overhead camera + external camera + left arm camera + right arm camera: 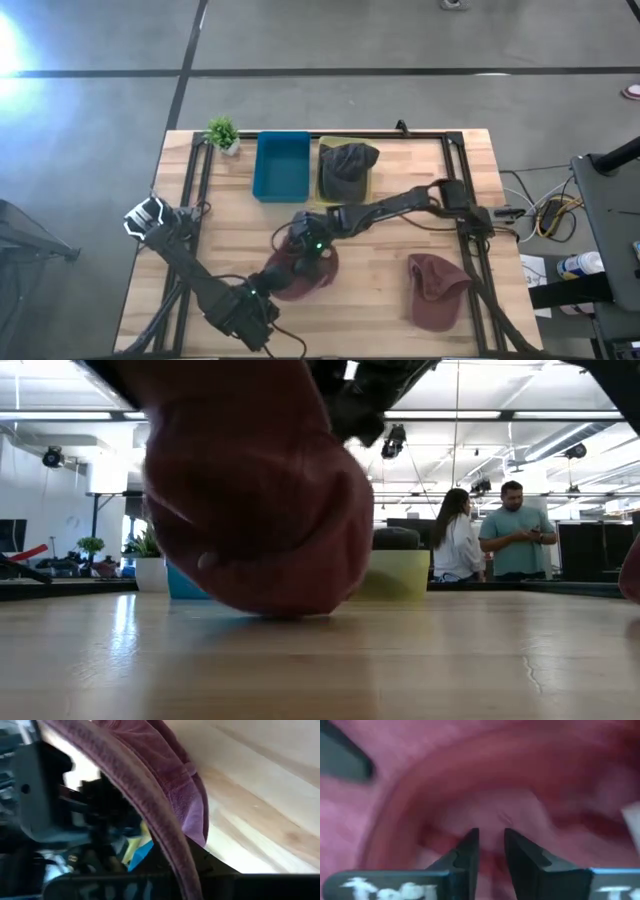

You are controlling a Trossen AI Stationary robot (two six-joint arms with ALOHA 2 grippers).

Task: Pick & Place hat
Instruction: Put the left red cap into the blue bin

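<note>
A maroon hat [300, 272] sits at the table's middle near side, and it fills the low view [250, 490]. My right gripper [312, 248] reaches in from the right and is shut on the hat's fabric [490, 827]. My left gripper [262, 290] comes from the near left and is at the hat's left rim [150, 805]. A second maroon hat [435, 290] lies flat on the table at the near right. A dark grey hat [348, 162] rests in a yellow bin [368, 188]. My left gripper holds the maroon hat by its stitched rim [177, 865], which runs down between the fingers; the fingers themselves are hidden by the rim. My right gripper pinches a fold of the hat's fabric [491, 822] between its two fingers [467, 847], coming from above on the hat's far side. The hat's underside [270, 610] touches the table.
A blue bin [281, 165] stands beside the yellow bin at the far side, with a small potted plant [222, 132] to its left. Black rails [195, 170] run along the table's sides. Two people [490, 530] stand in the room beyond.
</note>
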